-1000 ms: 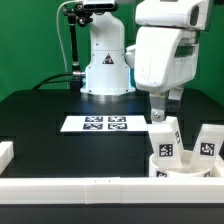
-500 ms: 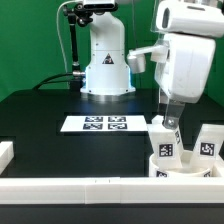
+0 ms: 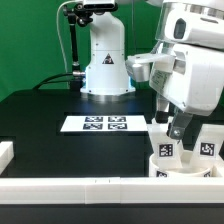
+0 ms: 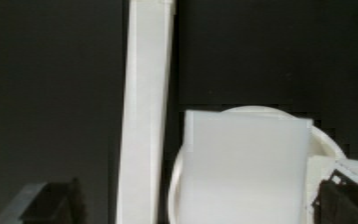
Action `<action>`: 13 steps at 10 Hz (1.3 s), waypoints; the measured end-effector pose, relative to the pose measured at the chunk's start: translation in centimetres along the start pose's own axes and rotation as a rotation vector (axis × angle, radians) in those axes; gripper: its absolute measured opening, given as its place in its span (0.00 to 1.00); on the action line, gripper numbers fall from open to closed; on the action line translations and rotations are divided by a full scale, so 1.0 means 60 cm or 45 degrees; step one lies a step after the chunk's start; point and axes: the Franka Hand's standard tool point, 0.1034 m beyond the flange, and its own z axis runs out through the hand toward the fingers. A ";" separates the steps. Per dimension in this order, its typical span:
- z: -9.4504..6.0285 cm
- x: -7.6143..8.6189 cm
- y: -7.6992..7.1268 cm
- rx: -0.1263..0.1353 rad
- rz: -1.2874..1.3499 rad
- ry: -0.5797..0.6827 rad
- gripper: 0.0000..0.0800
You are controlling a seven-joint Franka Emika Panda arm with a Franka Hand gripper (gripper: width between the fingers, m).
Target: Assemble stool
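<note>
White stool parts stand at the exterior view's right front. One blocky tagged leg (image 3: pixel 163 146) is upright, and a second tagged leg (image 3: pixel 208 144) is to its right. The round seat (image 3: pixel 176 170) sits low beneath them. My gripper (image 3: pixel 180 128) hangs just above the first leg, open and empty. In the wrist view the gripper (image 4: pixel 202 208) shows dark fingertips (image 4: pixel 48 203) at both sides. A white leg block (image 4: pixel 240 165) lies between them, with the seat's curved edge (image 4: pixel 329 150) behind it. I cannot tell whether the fingers touch the leg.
The marker board (image 3: pixel 104 124) lies flat mid-table. A long white border rail (image 3: pixel 90 186) runs along the front edge and shows in the wrist view (image 4: pixel 146 100). A short rail piece (image 3: pixel 7 152) is at the left. The robot base (image 3: pixel 105 60) stands behind.
The arm has lowered slightly, bringing the gripper closer to the first leg.
</note>
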 end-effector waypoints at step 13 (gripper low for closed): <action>0.016 0.000 -0.010 0.030 0.444 -0.010 0.42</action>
